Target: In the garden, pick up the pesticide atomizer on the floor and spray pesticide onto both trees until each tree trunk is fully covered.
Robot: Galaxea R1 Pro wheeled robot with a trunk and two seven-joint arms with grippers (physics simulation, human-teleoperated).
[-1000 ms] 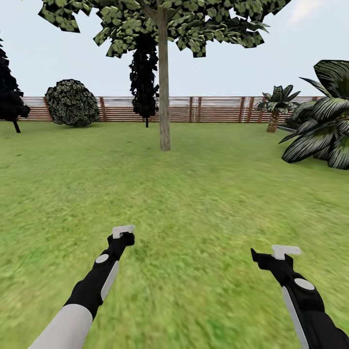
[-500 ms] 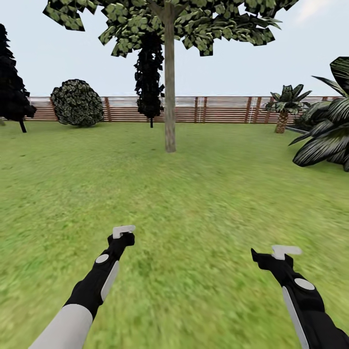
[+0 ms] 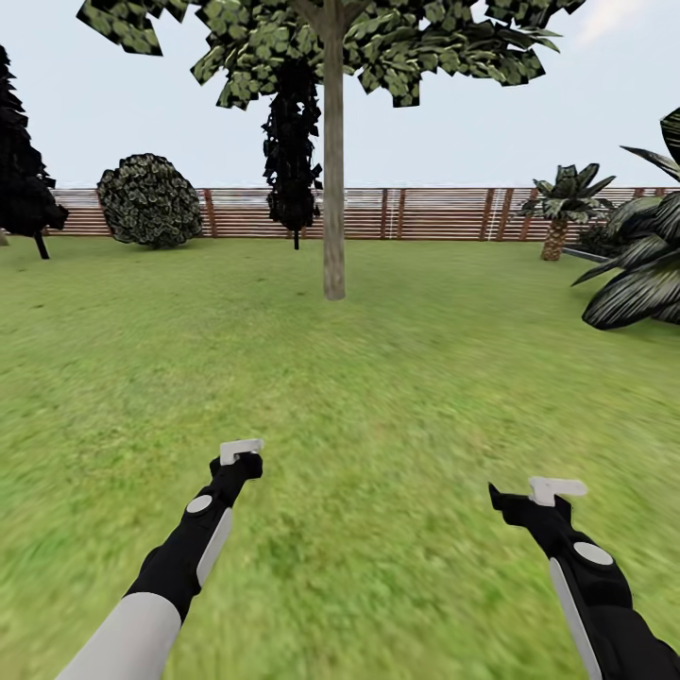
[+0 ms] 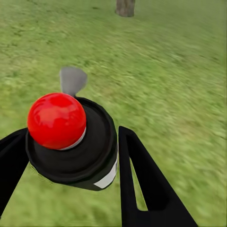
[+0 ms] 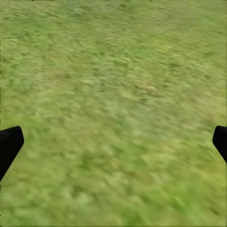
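Apparently round black red-capped atomizer (image 4: 71, 142) between left pincer (image 4: 66, 175) fingers.

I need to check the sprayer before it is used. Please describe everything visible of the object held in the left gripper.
In the left wrist view, the pesticide atomizer is a black, rounded body with a glossy red ball-like cap on top, a small white patch low on its side and a grey nozzle-like tab behind. It sits between the left gripper's black fingers, which close on it, held above blurred green grass. No whitish mist is visible around it.
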